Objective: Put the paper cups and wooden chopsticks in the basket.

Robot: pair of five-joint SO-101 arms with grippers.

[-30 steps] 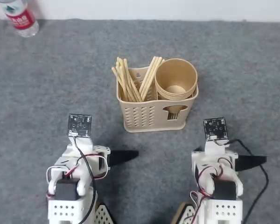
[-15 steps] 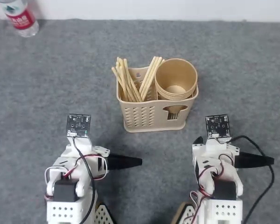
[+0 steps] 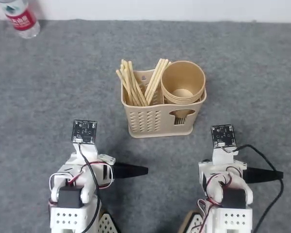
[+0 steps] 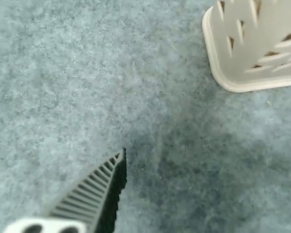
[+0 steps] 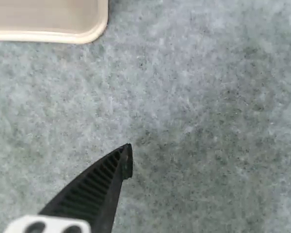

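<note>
A grey, carpet-like worktop (image 3: pixel 53 82) spreads across the high view. At its near edge sit the left arm (image 3: pixel 80 189) and the right arm (image 3: pixel 225 194), well apart, each folded low over bare surface. The beige slotted basket (image 3: pixel 155 121) stands upright between them and farther back, near the middle of the worktop. Its right compartment holds the nested paper cups (image 3: pixel 183 87), mouths up. Its left compartment holds the wooden chopsticks (image 3: pixel 133 85), which lean in two bunches and stick out above the rim. The left hand (image 3: pixel 143 170) lies close to the worktop, its black fingers spread wide apart with nothing between them. The right hand (image 3: pixel 279 174) is the same, open and empty. Each wrist view shows a corner of the basket just beyond its hand's tip. A plastic bottle (image 3: pixel 20 17) lies at the far left corner.
</note>
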